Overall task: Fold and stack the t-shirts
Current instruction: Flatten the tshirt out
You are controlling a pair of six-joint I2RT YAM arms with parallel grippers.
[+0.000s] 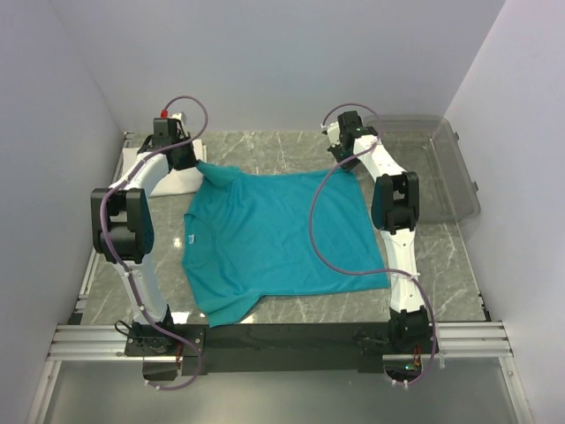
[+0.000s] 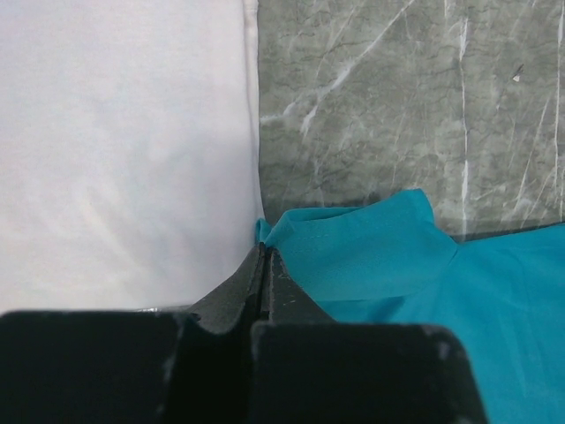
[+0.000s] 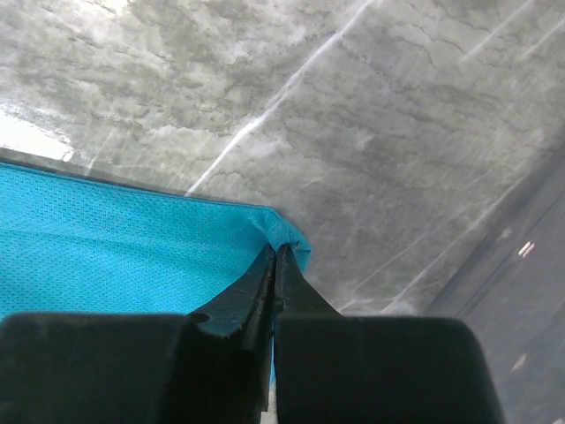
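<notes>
A teal t-shirt lies spread on the marble table, neck label to the left. My left gripper is shut on its far left sleeve corner, jaws pressed together on the cloth. At the far right hem corner my right gripper is shut on the fabric. A folded white t-shirt lies under the left arm, filling the left of the left wrist view.
A clear plastic bin stands at the far right, its edge showing in the right wrist view. Grey walls close in on both sides. The marble table runs back to the wall.
</notes>
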